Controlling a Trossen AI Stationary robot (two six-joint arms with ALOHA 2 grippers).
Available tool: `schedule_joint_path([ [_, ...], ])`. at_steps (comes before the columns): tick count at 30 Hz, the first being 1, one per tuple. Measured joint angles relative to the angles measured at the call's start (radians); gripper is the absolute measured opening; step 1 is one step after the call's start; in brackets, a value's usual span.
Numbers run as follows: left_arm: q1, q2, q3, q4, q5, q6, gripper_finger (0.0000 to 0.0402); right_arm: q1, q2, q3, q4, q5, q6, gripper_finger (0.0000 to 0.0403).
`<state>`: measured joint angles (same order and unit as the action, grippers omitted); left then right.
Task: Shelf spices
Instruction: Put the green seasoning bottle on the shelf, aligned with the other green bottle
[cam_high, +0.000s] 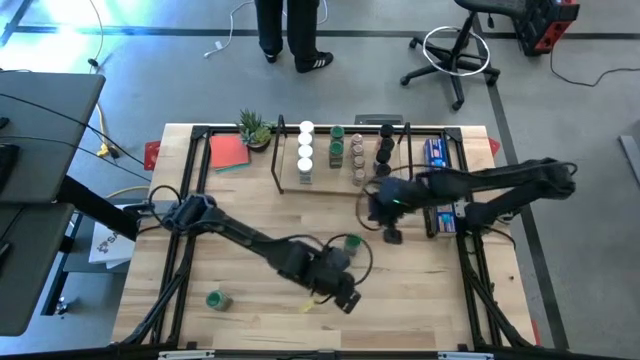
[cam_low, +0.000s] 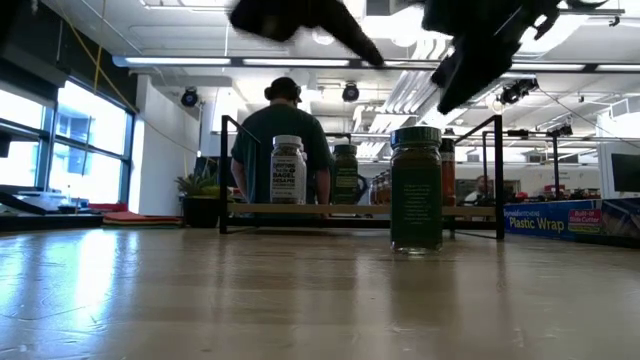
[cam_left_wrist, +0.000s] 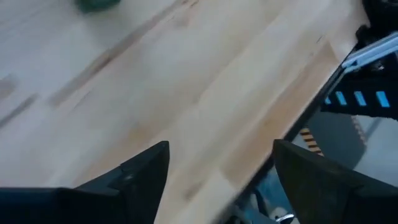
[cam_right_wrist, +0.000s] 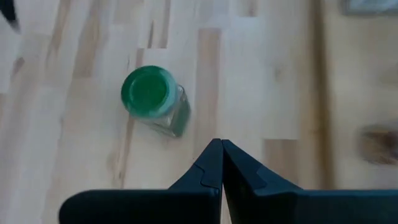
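- The left gripper (cam_high: 347, 300) is seen over the tabletop (cam_high: 250, 300) at about 6 o'clock, jaws released and empty.
- The right gripper (cam_high: 393, 236) hangs at about 3 o'clock, jaws clenched on nothing.
- A green-capped spice jar (cam_high: 352, 243) stands upright between the two grippers; another (cam_high: 218, 299) stands at 8 o'clock.
- The shelf (cam_high: 345, 183) at 12 o'clock holds more jars; their labels cannot be read.
- A person (cam_low: 282, 140) is partly hidden behind the shelf.

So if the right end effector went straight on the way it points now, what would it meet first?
Probably the bare light-wood tabletop. The shut right end effector points down at it; the green-lidded clear spice jar stands off to one side, though depth is unclear.
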<state>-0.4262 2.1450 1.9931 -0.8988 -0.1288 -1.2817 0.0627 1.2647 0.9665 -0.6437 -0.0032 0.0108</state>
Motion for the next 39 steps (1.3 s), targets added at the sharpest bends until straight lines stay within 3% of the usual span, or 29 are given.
schedule_joint_path([
  [4,0.048,0.001,-0.127,0.127,0.025,0.068,0.0243,-0.073,0.122,0.000,0.029,-0.156,0.038,0.0000],
  [12,0.089,0.001,-0.218,0.146,-0.027,0.196,0.0135,-0.039,0.282,0.000,0.077,-0.175,0.162,0.0000],
  [17,0.109,0.001,-0.253,0.138,-0.076,0.255,0.0094,0.008,0.326,0.000,0.136,-0.181,0.262,0.0000],
  [25,0.154,-0.001,-0.259,0.125,-0.106,0.419,0.0080,0.107,0.334,0.000,0.197,-0.100,0.484,0.0000],
  [39,0.185,-0.105,-0.259,-0.086,-0.127,0.760,0.0079,0.199,0.334,0.000,0.329,0.066,0.800,0.0000],
])
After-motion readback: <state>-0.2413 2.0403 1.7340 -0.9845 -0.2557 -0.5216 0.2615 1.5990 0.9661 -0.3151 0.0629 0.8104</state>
